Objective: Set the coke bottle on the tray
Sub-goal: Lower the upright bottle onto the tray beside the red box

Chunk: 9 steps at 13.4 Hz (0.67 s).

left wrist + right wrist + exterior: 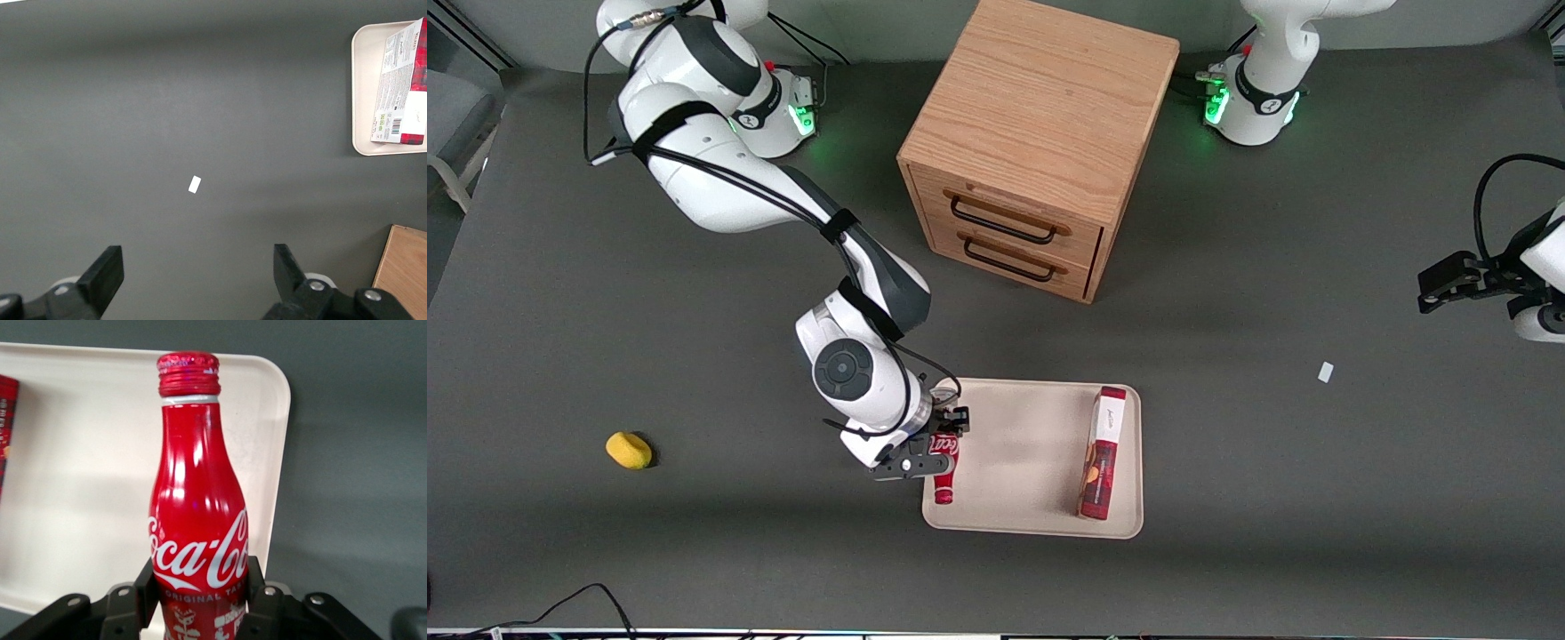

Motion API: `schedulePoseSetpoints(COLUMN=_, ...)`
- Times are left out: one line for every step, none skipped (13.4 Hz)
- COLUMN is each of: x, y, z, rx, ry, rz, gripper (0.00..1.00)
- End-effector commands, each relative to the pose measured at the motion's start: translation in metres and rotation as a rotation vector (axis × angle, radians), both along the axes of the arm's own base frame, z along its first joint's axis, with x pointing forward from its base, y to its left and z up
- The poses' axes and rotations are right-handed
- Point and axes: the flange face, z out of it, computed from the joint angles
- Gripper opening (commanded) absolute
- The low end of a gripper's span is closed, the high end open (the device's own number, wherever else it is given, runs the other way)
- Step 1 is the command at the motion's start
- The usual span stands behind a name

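Two red items sit over your tray (1032,453): the coke bottle (944,469) at the edge toward the working arm's end of the counter (1272,462), and a red-and-white box (1103,453) lying near the edge toward the parked arm's end. Your gripper (935,443) is clamped on the bottle's lower body, a finger pressed against each side, cap pointing toward the front camera. Whether the bottle touches the tray, you cannot tell. A yellow object (629,450) lies well apart on the counter, and a wooden drawer cabinet (1040,142) stands farther from the camera.
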Motion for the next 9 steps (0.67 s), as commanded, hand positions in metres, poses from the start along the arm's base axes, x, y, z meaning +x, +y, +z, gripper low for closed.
schedulePoseSetpoints(x=0.008, y=0.006, z=-0.003, rx=0.017, ry=-0.049, rz=0.001, gripper=0.24)
schedulePoseSetpoints(x=0.009, y=0.007, z=-0.006, rx=0.025, ry=-0.048, rz=-0.025, gripper=0.24)
schedulePoseSetpoints(x=0.008, y=0.007, z=-0.01, rx=0.027, ry=-0.04, rz=-0.042, gripper=0.31)
schedulePoseSetpoints(x=0.008, y=0.006, z=-0.012, rx=0.025, ry=-0.037, rz=-0.045, gripper=0.41)
schedulePoseSetpoints(x=0.006, y=0.007, z=-0.014, rx=0.024, ry=-0.033, rz=-0.042, gripper=0.42)
schedulePoseSetpoints(x=0.005, y=0.008, z=-0.024, rx=0.025, ry=-0.029, rz=-0.043, gripper=0.55)
schedulePoseSetpoints(x=0.006, y=0.009, z=-0.028, rx=0.042, ry=-0.046, rz=-0.059, gripper=0.61)
schedulePoseSetpoints(x=0.003, y=0.011, z=-0.037, rx=0.047, ry=-0.045, rz=-0.06, gripper=0.67)
schedulePoseSetpoints(x=0.002, y=0.011, z=-0.039, rx=0.047, ry=-0.046, rz=-0.057, gripper=0.7)
